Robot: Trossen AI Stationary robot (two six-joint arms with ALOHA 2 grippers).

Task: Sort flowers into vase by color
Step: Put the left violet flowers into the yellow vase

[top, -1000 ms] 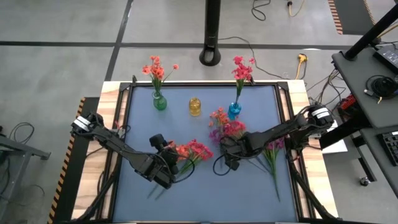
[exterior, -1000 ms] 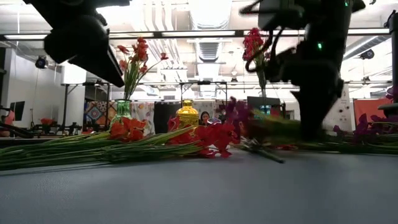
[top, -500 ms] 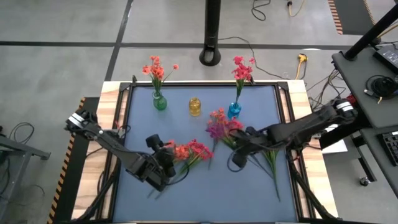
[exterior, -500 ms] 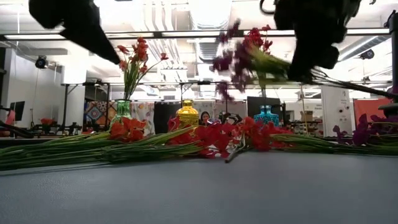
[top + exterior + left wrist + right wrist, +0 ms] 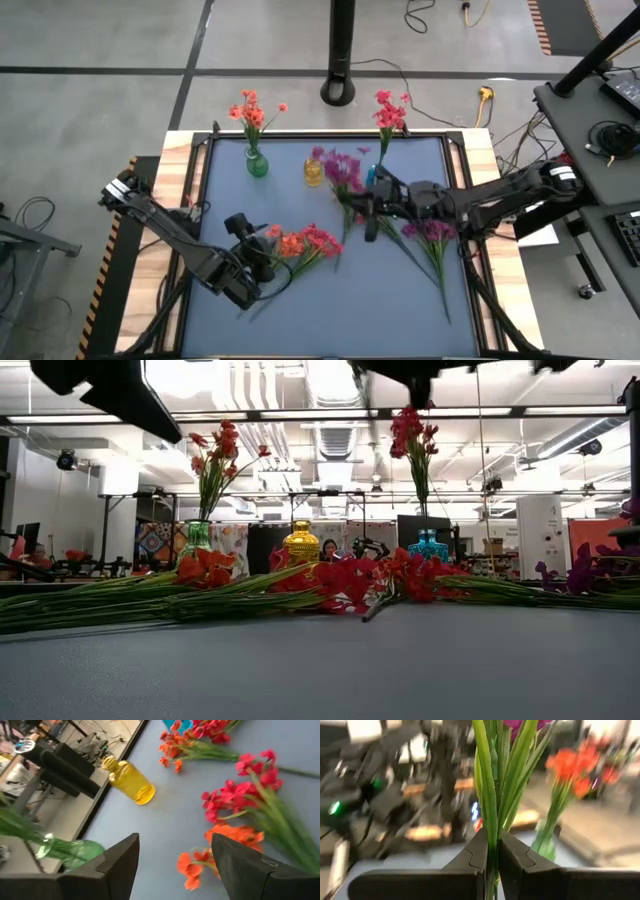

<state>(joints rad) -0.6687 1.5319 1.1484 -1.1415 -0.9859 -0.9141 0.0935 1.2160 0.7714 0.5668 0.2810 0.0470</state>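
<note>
My right gripper (image 5: 366, 204) is shut on a purple-magenta flower spray (image 5: 340, 168) and holds it above the table beside the yellow vase (image 5: 314, 172). A green vase (image 5: 257, 163) holds orange flowers. The blue vase (image 5: 376, 178) holds pink-red ones (image 5: 390, 110). Orange and red sprays (image 5: 300, 243) lie flat on the blue mat, with my left gripper (image 5: 262, 262) open well above it, beside their blossoms near the table's left. In the left wrist view its fingers (image 5: 240, 865) straddle nothing. More purple sprays (image 5: 435, 232) lie under the right arm. My right gripper pinches the spray's green stems and leaves (image 5: 492, 837) between its two fingers (image 5: 517, 857), some way below the blossoms (image 5: 520, 723). The fingers come about level from the table's right and lie across the stems. The spray is lifted clear of the mat, blossoms toward the far edge.
The three vases stand in a row along the mat's far side. A black frame (image 5: 180, 150) borders the mat. Loose sprays (image 5: 340, 580) lie across the mat's middle. The mat's near part (image 5: 330, 320) is bare. A person shows in the room beyond, in the low view.
My right gripper has risen with the purple spray, tipped from pointing down to about level, and gone toward the far edge and the yellow vase. The spray came off the mat and hangs clear. My left gripper has drawn up and back a little toward the table's left, still open.
</note>
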